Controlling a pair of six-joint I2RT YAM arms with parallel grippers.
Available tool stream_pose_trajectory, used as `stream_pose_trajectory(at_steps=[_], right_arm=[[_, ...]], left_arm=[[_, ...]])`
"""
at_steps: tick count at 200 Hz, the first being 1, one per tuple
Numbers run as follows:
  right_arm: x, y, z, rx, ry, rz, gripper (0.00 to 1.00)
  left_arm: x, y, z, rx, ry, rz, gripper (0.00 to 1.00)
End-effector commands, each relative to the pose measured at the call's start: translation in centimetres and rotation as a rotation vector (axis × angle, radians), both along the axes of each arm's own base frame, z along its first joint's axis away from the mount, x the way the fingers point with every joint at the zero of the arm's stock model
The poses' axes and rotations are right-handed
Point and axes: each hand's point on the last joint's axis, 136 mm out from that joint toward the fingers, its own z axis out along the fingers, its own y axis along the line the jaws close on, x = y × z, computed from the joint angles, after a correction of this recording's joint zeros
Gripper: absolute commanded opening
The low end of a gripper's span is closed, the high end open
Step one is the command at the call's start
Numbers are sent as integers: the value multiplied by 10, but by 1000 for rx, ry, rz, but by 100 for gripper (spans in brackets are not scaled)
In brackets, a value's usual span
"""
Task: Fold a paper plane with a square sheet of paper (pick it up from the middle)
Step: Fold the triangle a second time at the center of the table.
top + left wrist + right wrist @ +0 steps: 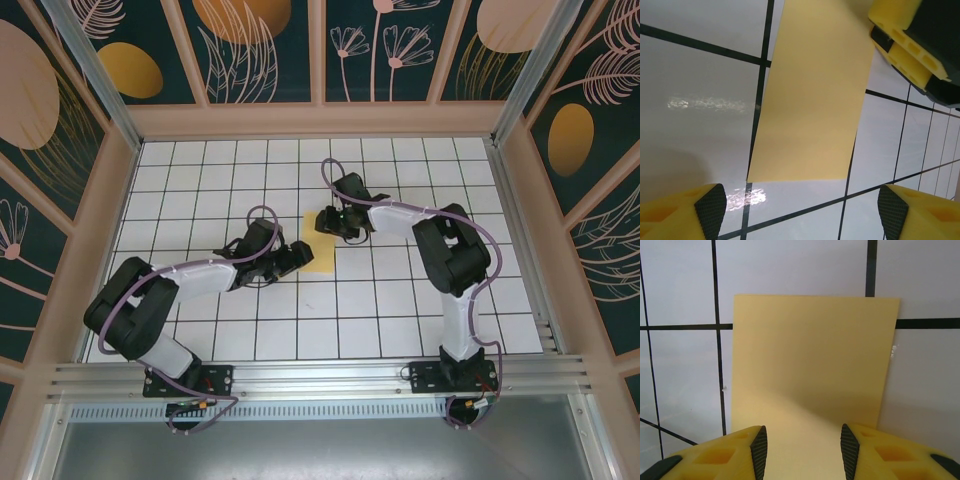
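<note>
The square sheet of paper (322,256) lies flat on the white grid table as a plain yellow rectangle. My left gripper (297,258) stands at its left edge. In the left wrist view the left gripper (802,212) is open wide with only bare tile between its fingers, and the paper (815,100) starts just beyond them. My right gripper (333,228) hovers over the sheet's far end. In the right wrist view the right gripper (802,447) is open, its pads apart above the paper (815,355). The right gripper's yellow fingers (910,45) also show in the left wrist view.
The white tiled table (200,190) is boxed in by wooden walls on three sides. A metal rail (320,378) runs along the near edge where both arm bases are bolted. Open tiles lie all round the sheet.
</note>
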Motion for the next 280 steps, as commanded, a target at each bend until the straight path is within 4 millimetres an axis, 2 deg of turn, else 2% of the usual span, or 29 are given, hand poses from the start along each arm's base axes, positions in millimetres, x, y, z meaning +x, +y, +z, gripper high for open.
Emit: stream_pose_trajectory(at_steps=[1, 63, 104, 280], right_arm=[[0, -8, 11, -19, -9, -34, 44], [-4, -14, -19, -72, 50, -42, 44], [-7, -17, -31, -86, 84, -52, 43], [-11, -19, -32, -55, 99, -54, 43]], left_arm=[[6, -6, 5, -32, 5, 0, 80], [6, -10, 4, -34, 24, -10, 80], [5, -13, 2, -40, 39, -26, 80], [15, -36, 13, -134, 4, -87, 80]])
